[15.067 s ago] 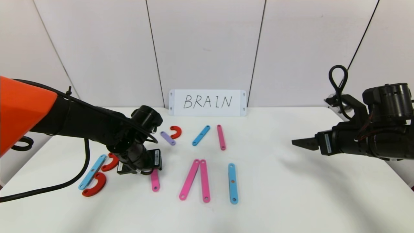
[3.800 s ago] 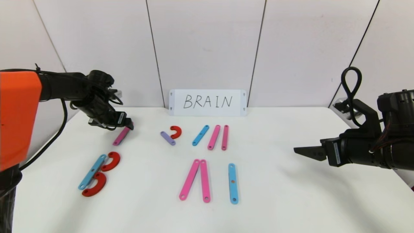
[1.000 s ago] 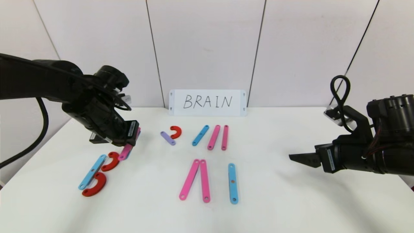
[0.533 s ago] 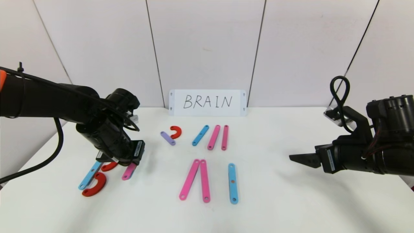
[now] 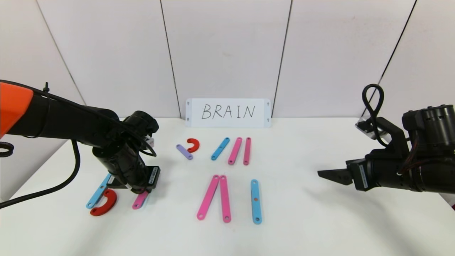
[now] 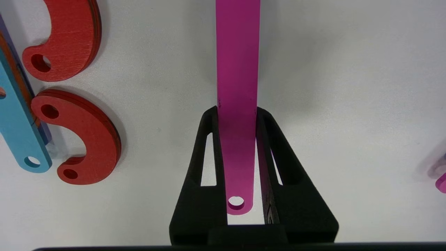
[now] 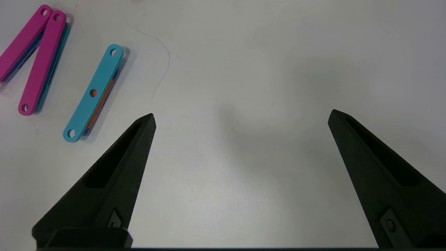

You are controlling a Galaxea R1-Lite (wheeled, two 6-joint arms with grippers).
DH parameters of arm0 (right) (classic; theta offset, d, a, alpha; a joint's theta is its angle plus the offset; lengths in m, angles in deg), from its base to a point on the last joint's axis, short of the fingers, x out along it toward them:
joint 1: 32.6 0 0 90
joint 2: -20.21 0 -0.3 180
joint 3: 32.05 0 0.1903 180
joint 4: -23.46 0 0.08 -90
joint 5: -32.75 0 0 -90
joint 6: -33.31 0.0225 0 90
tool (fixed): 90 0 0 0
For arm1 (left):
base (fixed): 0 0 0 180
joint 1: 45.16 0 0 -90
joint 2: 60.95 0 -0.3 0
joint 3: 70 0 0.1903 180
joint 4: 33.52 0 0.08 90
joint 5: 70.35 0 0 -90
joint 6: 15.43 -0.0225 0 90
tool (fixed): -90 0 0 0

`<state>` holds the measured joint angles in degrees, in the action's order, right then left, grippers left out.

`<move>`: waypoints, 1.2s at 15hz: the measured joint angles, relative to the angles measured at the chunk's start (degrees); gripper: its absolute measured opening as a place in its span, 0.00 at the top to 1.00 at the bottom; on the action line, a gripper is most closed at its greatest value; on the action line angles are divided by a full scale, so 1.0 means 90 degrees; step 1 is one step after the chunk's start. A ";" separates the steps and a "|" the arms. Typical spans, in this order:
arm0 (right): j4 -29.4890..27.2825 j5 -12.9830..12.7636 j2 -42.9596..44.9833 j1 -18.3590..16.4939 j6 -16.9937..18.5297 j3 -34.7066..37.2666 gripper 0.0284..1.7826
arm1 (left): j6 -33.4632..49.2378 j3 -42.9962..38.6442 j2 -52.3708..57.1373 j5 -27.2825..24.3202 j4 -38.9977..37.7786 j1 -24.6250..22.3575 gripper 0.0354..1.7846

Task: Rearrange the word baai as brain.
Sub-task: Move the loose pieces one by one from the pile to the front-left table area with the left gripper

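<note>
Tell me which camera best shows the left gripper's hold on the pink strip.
Left wrist view: the left gripper is shut on the pink strip. Head view shows only the strip's end below the gripper; right wrist view misses it.

White table [image 5: 320, 220]: pink strips [image 5: 213, 197], blue strips [image 5: 256, 201], red curves [image 5: 104, 203], card [image 5: 228, 112].

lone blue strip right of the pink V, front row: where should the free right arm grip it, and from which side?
Probably mid-length, across its narrow width, coming straight down from above. The blue strip lies flat on the table, so only its long edges offer purchase, and both are clear of the pink V. The right gripper is open and nearest. The left gripper holds a pink strip.
</note>
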<state>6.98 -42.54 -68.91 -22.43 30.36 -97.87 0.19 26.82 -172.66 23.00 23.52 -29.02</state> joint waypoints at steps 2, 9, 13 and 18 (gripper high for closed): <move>0.0000 -0.0005 0.0000 0.0000 0.0000 0.0000 0.03 | -0.0001 -0.0015 -0.0043 -0.0008 0.0003 0.0022 0.85; 0.0000 -0.0007 -0.0003 0.0000 0.0000 0.0000 0.03 | 0.0049 -0.0045 -0.0100 -0.0015 -0.0004 0.0080 0.85; 0.0000 -0.0003 -0.0009 0.0000 -0.0003 0.0004 0.03 | 0.0069 -0.0018 -0.0134 -0.0033 -0.0004 0.0074 0.85; -0.0003 -0.0003 -0.0020 0.0027 -0.0008 0.0028 0.03 | 0.0076 -0.0030 -0.0158 -0.0054 0.0003 0.0072 0.85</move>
<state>6.96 -42.56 -69.09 -22.19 30.29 -97.61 0.88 26.55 -174.09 22.52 23.55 -28.38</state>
